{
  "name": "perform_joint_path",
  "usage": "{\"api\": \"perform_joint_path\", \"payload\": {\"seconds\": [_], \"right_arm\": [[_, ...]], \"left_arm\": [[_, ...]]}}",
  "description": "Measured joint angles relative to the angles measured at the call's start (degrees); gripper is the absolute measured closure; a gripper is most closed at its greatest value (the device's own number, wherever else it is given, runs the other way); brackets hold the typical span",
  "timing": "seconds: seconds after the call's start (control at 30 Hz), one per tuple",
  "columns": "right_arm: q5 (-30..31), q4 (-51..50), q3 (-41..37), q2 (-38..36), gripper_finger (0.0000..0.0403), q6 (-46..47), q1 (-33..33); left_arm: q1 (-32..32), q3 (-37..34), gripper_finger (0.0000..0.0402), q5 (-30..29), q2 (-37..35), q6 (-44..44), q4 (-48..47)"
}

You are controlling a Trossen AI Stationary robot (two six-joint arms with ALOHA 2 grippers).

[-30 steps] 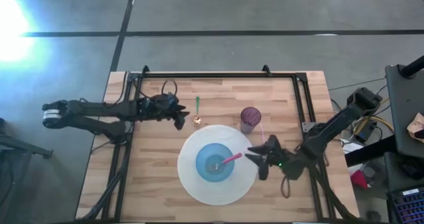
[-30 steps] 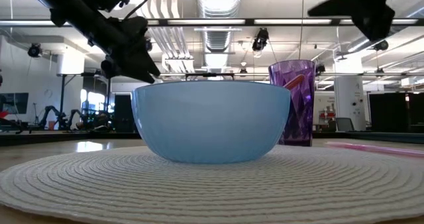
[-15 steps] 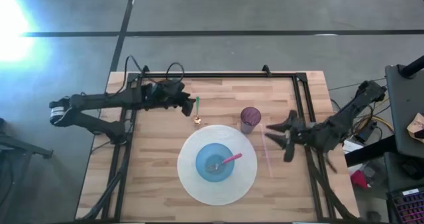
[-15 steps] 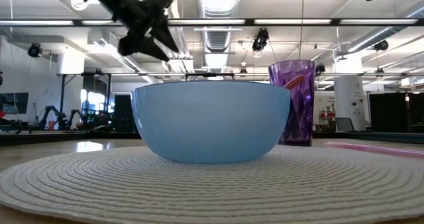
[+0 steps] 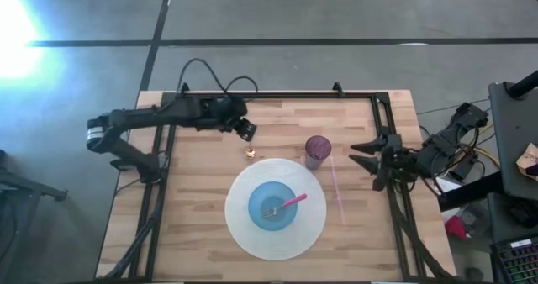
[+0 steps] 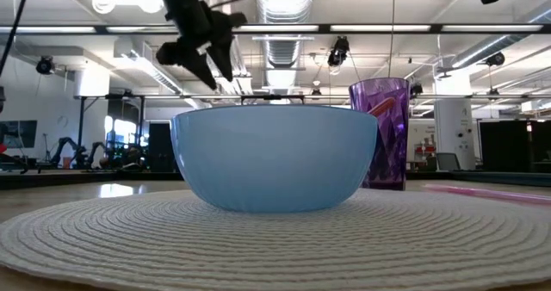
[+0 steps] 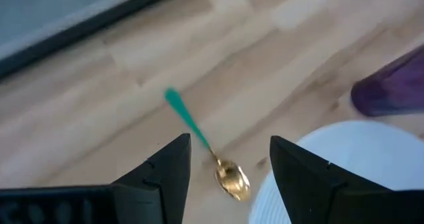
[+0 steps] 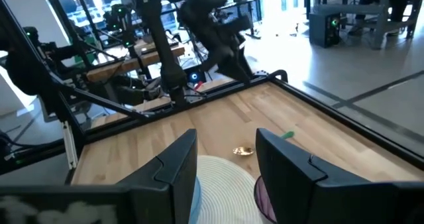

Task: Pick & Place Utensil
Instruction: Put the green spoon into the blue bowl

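Note:
A spoon with a green handle and a gold bowl [image 7: 199,136] lies flat on the wooden table, far of the white round placemat [image 5: 239,234]. In the high view only its gold bowl [image 5: 250,153] shows. My left gripper [image 5: 245,131] hovers open above the handle; in the left wrist view [image 7: 228,168] the spoon lies between and ahead of its fingers. It hangs high above the table in the low view [image 6: 207,54]. My right gripper [image 5: 357,154] waits open at the table's right edge. A pink-handled utensil [image 5: 292,202] rests in the blue bowl [image 5: 271,207].
A purple cup [image 5: 317,149] stands just right of the spoon, at the placemat's far right rim. A thin pink stick [image 5: 338,190] lies on the wood right of the placemat. Black frame rails [image 5: 277,94] border the table's far, left and right sides.
My left gripper has moved toward the table's right and far side and risen, from left of the spoon to above its handle. My right gripper has drawn back from the bowl's right side to the table's right edge, staying open. The spoon has kept its place.

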Motion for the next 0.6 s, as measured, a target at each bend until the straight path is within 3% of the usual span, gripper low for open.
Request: {"api": "perform_joint_path", "payload": {"seconds": [0.17, 0.6], "right_arm": [[-0.3, 0.0, 0.0, 0.4, 0.0255, 1.5, 0.0], [-3.8, -1.1, 0.0, 0.4, 0.0255, 3.5, 0.0]], "left_arm": [[0.0, -2.3, 0.0204, 4.2, 4.5, -5.7, -0.2], [0.0, -2.9, 0.0204, 4.3, 14.8, -13.2, 0.0]]}}
